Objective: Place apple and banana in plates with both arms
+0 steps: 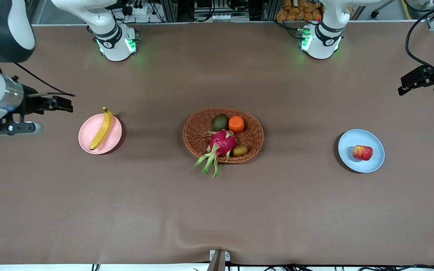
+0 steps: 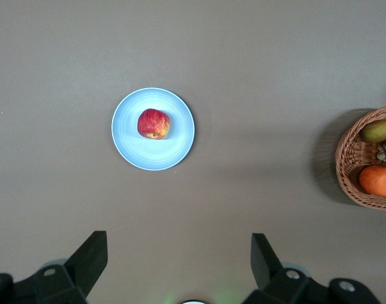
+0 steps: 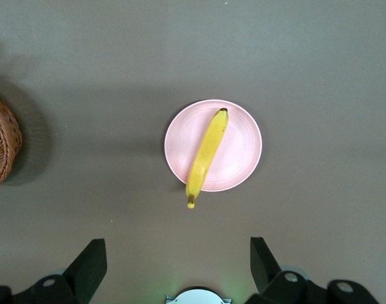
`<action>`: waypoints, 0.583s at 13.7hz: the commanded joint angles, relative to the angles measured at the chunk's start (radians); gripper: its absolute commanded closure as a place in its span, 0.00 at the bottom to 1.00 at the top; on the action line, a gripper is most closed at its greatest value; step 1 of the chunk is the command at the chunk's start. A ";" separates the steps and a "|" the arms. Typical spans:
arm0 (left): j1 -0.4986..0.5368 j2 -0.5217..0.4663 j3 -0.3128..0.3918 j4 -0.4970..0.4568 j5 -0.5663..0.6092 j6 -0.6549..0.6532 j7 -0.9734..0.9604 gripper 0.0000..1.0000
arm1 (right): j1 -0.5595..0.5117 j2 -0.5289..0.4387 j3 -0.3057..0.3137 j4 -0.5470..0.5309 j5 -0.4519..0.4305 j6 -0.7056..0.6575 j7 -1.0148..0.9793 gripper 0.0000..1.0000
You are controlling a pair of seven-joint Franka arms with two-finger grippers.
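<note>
The red apple [image 1: 362, 153] [image 2: 154, 123] lies in the pale blue plate [image 1: 375, 165] [image 2: 142, 155] toward the left arm's end of the table. On the pale pink plate [image 1: 87, 135] [image 3: 240, 145], toward the right arm's end, the yellow banana [image 1: 102, 130] [image 3: 205, 155] lies slantwise, one tip just past the rim. My left gripper [image 1: 405, 87] [image 2: 178, 237] hangs high over bare table beside the blue plate, open and holding nothing. My right gripper [image 1: 64, 104] [image 3: 178, 242] hangs high over bare table beside the pink plate, also open and holding nothing.
A brown wicker basket [image 1: 194, 131] stands mid-table between the plates. It holds a pink dragon fruit [image 1: 222, 142], an orange fruit [image 1: 236, 124], a green fruit [image 1: 220, 122] and a small brown one [image 1: 240, 150]. Brown cloth covers the table.
</note>
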 commanded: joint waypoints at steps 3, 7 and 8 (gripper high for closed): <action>-0.006 0.003 0.000 0.011 0.011 -0.012 -0.002 0.00 | -0.033 -0.038 0.001 -0.012 -0.019 -0.001 -0.004 0.00; -0.006 0.003 0.000 0.013 0.011 -0.012 -0.002 0.00 | -0.042 -0.036 0.001 -0.006 -0.009 0.020 -0.006 0.00; -0.006 0.003 0.000 0.011 0.011 -0.012 -0.002 0.00 | -0.041 -0.035 0.003 -0.003 -0.009 0.022 -0.006 0.00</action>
